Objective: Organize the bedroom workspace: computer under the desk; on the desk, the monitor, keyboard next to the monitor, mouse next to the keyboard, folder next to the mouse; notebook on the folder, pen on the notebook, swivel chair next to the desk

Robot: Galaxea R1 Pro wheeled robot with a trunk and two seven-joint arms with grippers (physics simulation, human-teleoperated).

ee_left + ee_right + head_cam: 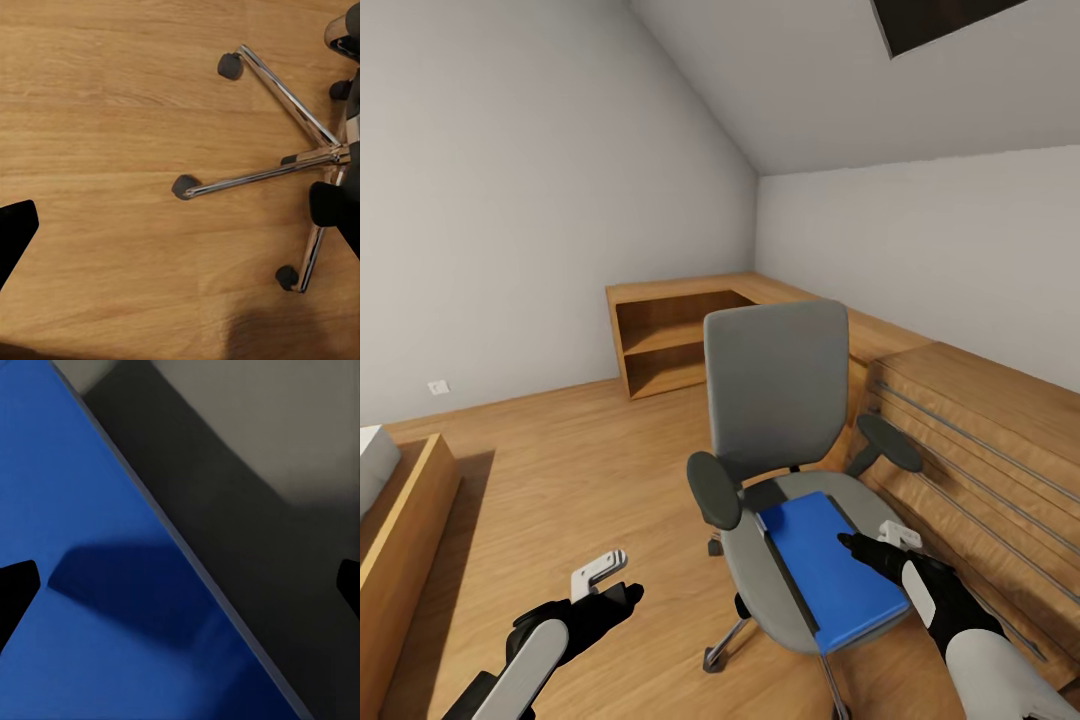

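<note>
From the head view, I see the blue folder [830, 565] flat on the swivel chair [780, 400] seat, my right gripper [865, 548] above its right edge; the right wrist view shows its jaws released, straddling that edge [172, 540]; it looks thin, stiff, slippery, so I'd pinch the overhanging edge; the left gripper [622, 590] hangs released over the floor [112, 112].

the head view looks forward and down from above onto the grey upholstered swivel chair [780, 440] and the light wooden floor [590, 460]. the left wrist view faces straight down at that floor and the chair's chrome base [300, 150]. the right wrist view sits very close above the flat blue folder [90, 547] on the same chair's seat.
</note>
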